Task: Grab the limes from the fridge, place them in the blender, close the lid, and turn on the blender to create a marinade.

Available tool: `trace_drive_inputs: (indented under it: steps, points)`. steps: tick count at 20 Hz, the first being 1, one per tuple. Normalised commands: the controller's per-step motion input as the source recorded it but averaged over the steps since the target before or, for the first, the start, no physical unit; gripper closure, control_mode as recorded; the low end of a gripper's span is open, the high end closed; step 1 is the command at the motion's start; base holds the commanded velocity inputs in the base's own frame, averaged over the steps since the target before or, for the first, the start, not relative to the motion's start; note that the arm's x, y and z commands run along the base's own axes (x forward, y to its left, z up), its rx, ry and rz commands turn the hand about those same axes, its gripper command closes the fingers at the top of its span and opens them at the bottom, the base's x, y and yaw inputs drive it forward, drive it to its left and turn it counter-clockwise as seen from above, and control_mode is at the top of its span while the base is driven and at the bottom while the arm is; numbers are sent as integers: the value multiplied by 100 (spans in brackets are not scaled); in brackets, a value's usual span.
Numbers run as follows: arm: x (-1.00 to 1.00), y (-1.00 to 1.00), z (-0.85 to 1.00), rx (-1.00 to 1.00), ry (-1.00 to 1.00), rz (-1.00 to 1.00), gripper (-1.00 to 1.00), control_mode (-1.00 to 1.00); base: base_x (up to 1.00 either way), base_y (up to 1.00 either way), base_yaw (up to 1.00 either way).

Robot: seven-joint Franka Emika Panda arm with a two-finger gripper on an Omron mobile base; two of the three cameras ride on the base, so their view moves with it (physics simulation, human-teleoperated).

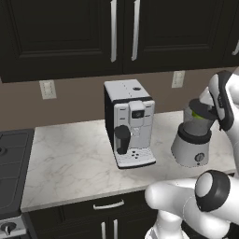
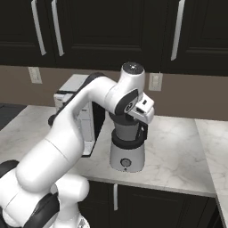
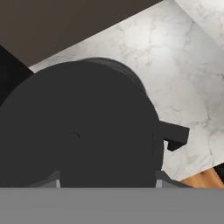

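I am lowering the lid (image 3: 87, 127) onto the blender (image 1: 192, 140), which stands on the counter (image 1: 74, 158) at the right of the left base view, just right of the white coffee machine (image 1: 130, 123). Through the smoky jar I can see a patch of yellow-green, so I judge the limes (image 1: 198, 115) are already inside. To do this step well, I should keep the disc level and centred over the jar's rim, come straight down without knocking the jar sideways, and let go only once the lid sits flat all round; in the left base view it looks tilted and not fully seated, though my own forearm hides part of it. The jar's black handle (image 3: 173, 135) sticks out at the right of the hand view, a handy check on alignment. My gripper (image 3: 107, 181) is partly open, the fingers (image 3: 52, 180) standing on either side of the dark disc; it appears to hold the lid by its edge.
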Motion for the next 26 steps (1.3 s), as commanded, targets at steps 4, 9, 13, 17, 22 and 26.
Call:
trace_drive_inputs:
  steps: [4, 9, 13, 17, 22, 26]
  points:
    - [10, 0, -12, 0, 0, 9, 100, -100, 0, 0, 0]
    - [13, 0, -9, 0, 0, 10, 100, -100, 0, 0, 0]
    - [15, 0, -7, 0, 0, 9, 100, -100, 0, 0, 0]
    - [18, 0, -1, 0, 0, 7, 100, -100, 0, 0, 0]
    - [15, 0, 0, 0, 0, 4, 100, -100, 0, 0, 0]
    - [14, 0, -1, 0, 0, 2, 100, -100, 0, 0, 0]
